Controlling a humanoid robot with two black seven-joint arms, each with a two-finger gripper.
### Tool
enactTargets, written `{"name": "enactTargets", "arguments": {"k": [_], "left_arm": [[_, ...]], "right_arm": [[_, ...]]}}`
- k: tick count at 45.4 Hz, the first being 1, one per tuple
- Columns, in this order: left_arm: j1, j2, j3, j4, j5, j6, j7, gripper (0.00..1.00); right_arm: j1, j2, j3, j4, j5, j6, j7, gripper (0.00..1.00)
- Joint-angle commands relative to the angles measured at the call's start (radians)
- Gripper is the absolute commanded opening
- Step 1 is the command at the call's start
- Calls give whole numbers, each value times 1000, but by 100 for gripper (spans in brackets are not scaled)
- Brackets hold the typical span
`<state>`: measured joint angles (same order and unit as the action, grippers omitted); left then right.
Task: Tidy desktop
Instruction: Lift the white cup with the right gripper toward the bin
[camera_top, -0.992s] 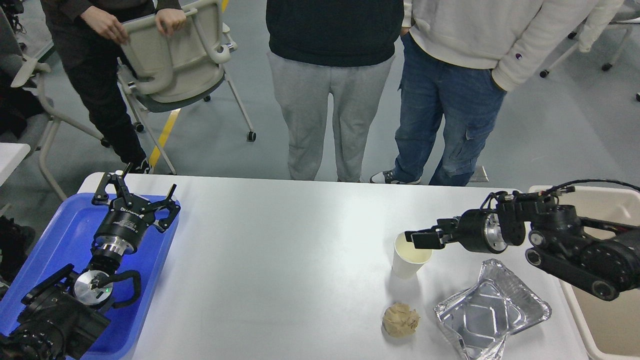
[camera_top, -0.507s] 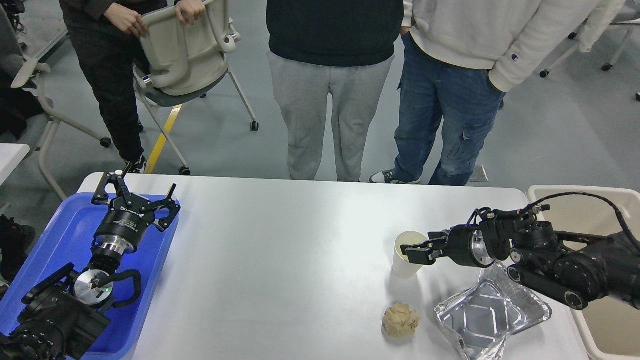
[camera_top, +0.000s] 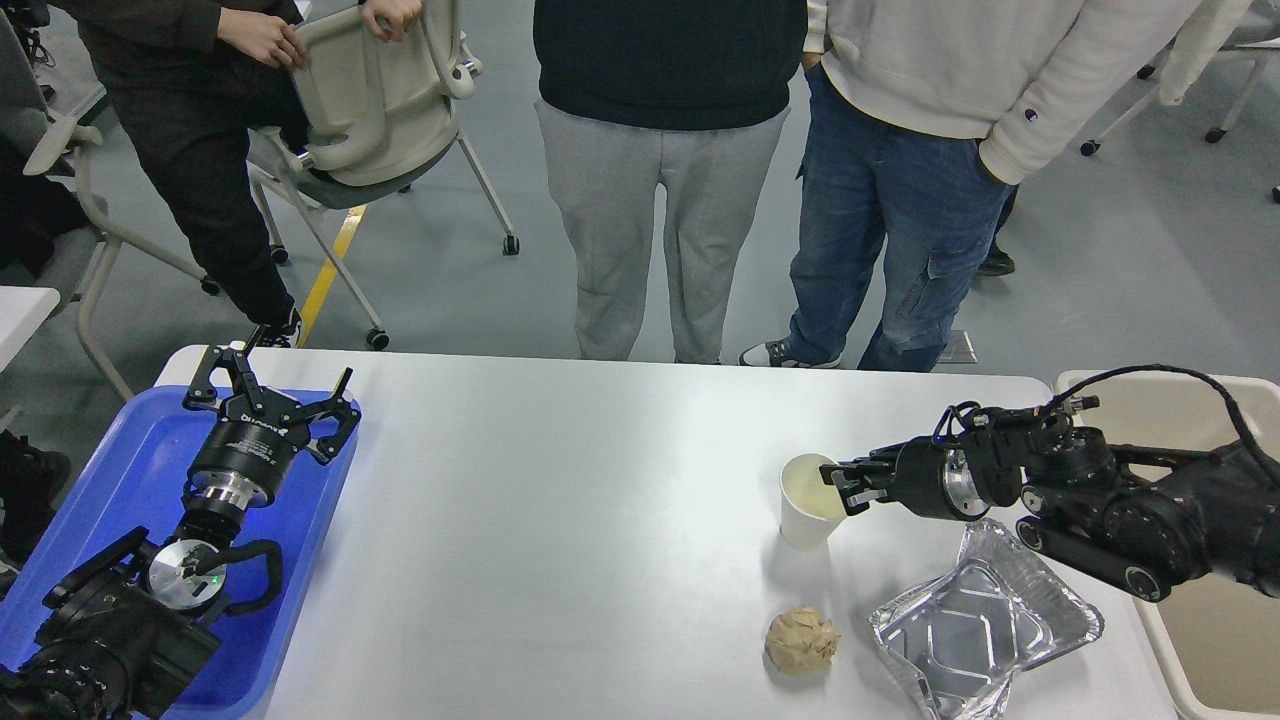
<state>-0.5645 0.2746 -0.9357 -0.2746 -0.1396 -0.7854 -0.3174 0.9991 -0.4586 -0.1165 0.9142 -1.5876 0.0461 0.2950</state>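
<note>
The desktop (camera_top: 560, 520) is a large white-grey tabletop. On its right part stand a white paper cup (camera_top: 803, 512), a crumpled tan paper ball (camera_top: 801, 641) and a crushed foil tray (camera_top: 985, 625). My right gripper (camera_top: 846, 485) comes in from the right and sits at the cup's right rim, its fingers a little apart, one on each side of the rim. My left gripper (camera_top: 278, 378) is open and empty, held over the blue tray (camera_top: 120, 470) at the left edge.
A beige bin (camera_top: 1215, 640) stands past the table's right edge, under my right arm. Three people stand behind the far edge; one on the left holds a tilted chair (camera_top: 370, 90).
My right gripper has dropped from above the cup and pulled back to its right rim. The cup has shifted slightly left. The person at the left has moved the chair. My left arm has not moved.
</note>
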Motion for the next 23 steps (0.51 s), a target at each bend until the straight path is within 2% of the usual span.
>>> {"name": "enactTargets", "arguments": {"k": [1,9,23], "left_arm": [[0,0,0,0,0,0,0,100],[0,0,0,0,0,0,0,100],[0,0,0,0,0,0,0,100]], "right_arm": [[21,-5,-11,15,5,9,33,0],[39,-43,-6,66,31,27,35,0],[305,-347,8,432,277,181,33,0]]}}
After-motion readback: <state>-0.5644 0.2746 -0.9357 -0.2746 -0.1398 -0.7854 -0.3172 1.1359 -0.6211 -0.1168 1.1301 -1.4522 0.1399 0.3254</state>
